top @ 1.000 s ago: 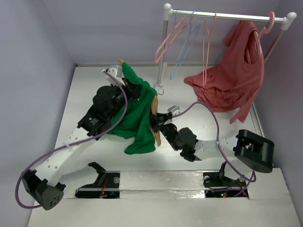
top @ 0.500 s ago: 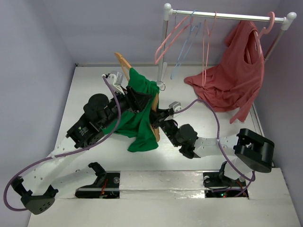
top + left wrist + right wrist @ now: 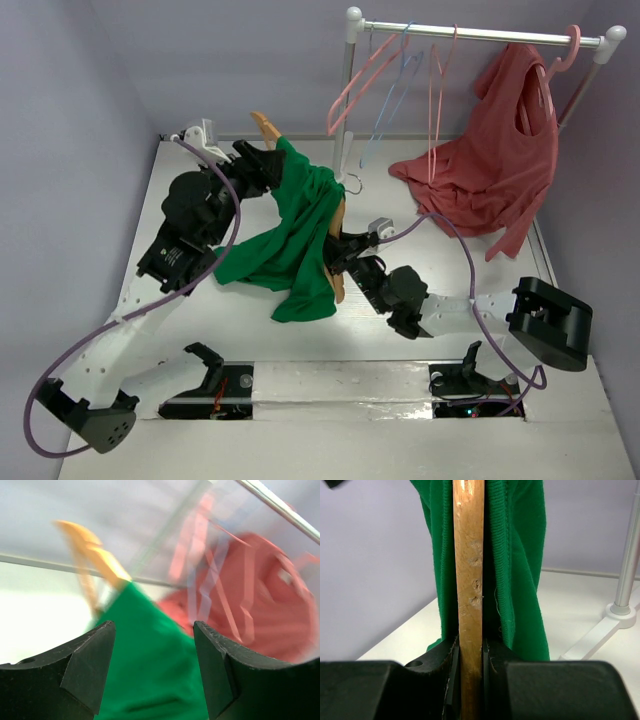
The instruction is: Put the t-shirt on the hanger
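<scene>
- The bright green, plain short-sleeved cloth t-shirt point(image 3: 290, 240) hangs bunched over the light tan wooden hanger with thick curved shoulders point(image 3: 265, 128), held above the white counter point(image 3: 300, 345) between the two arms.
- One bare wooden tip of the hanger sticks out of the cloth at the far end. A short stretch also shows at the near end, by the shirt's lower edge.
- The right end effector point(image 3: 338, 250) is clamped on the hanger. In the right wrist view its fingers press both sides of the wooden bar point(image 3: 468, 580), with green ribbed cloth point(image 3: 520, 555) draped on either side.
- The left end effector point(image 3: 262, 160) sits at the shirt's far end, just beside the exposed tip. The left wrist view shows its fingers point(image 3: 85, 665) spread apart, with green cloth point(image 3: 150, 670) in the gap; that view is blurred.
- Behind stands a metal clothes rail point(image 3: 480, 35) carrying thin pink hangers point(image 3: 350, 90), a thin light-blue hanger point(image 3: 390, 100) and a salmon-red garment point(image 3: 500, 160).
</scene>
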Robot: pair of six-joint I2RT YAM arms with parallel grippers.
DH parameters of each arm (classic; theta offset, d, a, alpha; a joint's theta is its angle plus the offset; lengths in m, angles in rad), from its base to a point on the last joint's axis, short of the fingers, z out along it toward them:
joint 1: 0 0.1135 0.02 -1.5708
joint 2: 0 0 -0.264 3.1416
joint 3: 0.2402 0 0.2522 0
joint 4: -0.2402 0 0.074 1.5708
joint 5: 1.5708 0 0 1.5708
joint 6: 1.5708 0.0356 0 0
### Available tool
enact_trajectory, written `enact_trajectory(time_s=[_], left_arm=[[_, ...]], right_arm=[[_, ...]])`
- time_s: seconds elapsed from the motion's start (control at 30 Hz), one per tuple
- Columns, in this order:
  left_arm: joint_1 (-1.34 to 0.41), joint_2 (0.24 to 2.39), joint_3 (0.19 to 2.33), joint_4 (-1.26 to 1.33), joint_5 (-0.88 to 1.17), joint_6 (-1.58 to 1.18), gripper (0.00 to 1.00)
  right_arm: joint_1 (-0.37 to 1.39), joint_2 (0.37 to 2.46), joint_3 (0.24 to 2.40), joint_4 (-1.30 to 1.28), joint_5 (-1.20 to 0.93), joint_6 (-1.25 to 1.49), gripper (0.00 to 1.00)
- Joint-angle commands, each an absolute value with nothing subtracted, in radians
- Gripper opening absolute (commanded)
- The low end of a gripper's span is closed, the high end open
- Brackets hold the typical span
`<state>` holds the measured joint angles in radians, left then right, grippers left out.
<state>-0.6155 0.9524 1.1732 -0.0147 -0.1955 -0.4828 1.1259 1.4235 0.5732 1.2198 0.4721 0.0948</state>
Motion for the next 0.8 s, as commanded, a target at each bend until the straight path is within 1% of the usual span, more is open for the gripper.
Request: enact_trajectory(time_s=[0.0, 0.37, 0.77], left_arm=[[-0.534, 0.985, 1.189, 0.078, -0.163, -0.499, 0.6], [-0.442, 1.144, 1.275, 0.107, -0.089, -0.482, 0.6], [-0.422, 1.183, 1.175, 0.279, -0.029, -0.554, 0.59]], right_arm=[[1.121, 1.373, 0.574, 1.39, 0.457, 0.107, 0.0], [1.121, 1.368, 0.565, 1.368, 0.428, 0.126, 0.0], [1.121, 1.388, 0.586, 1.35, 0.402, 0.137, 0.0]])
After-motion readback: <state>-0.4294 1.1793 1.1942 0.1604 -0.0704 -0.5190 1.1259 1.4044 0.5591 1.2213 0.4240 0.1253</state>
